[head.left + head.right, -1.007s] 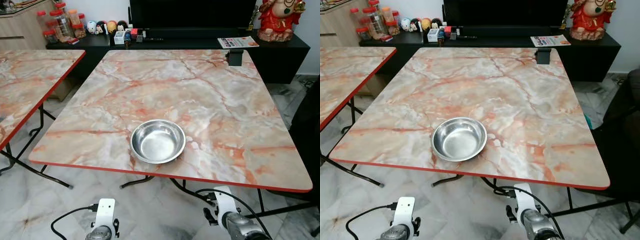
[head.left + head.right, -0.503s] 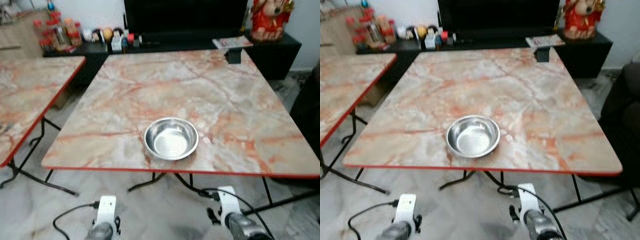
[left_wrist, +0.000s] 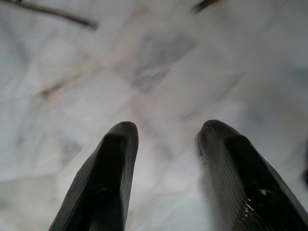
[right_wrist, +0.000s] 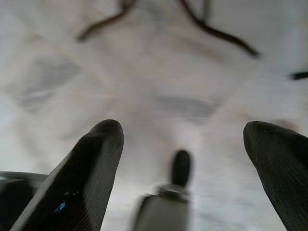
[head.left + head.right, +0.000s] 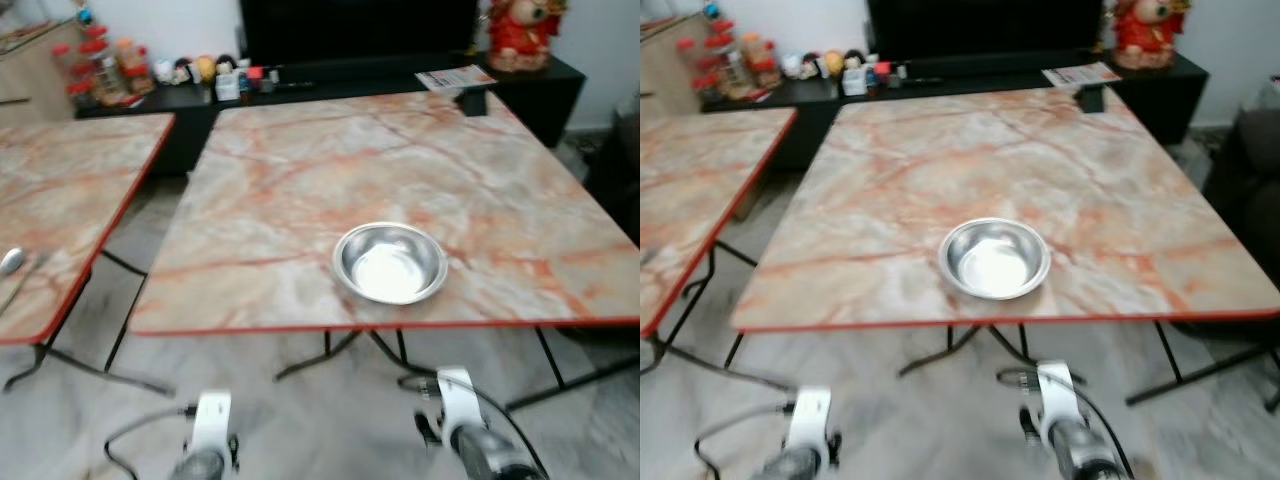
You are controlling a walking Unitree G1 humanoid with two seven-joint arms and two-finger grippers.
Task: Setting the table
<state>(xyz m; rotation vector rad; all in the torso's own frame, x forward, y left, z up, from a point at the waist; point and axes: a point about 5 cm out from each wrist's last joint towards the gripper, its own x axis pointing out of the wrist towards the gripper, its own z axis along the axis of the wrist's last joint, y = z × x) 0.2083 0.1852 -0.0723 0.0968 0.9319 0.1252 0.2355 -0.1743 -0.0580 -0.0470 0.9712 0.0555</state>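
Marble-patterned table (image 5: 300, 190) with steel bowl (image 5: 390, 264) near its front edge.

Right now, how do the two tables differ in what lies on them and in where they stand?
The near table bears a steel bowl close to its front edge; the left table bears a spoon near its front corner. The near table stands ahead of the robot, the left table off to its left, with a gap between them. Both have marble-look tops, red edging and dark metal legs.
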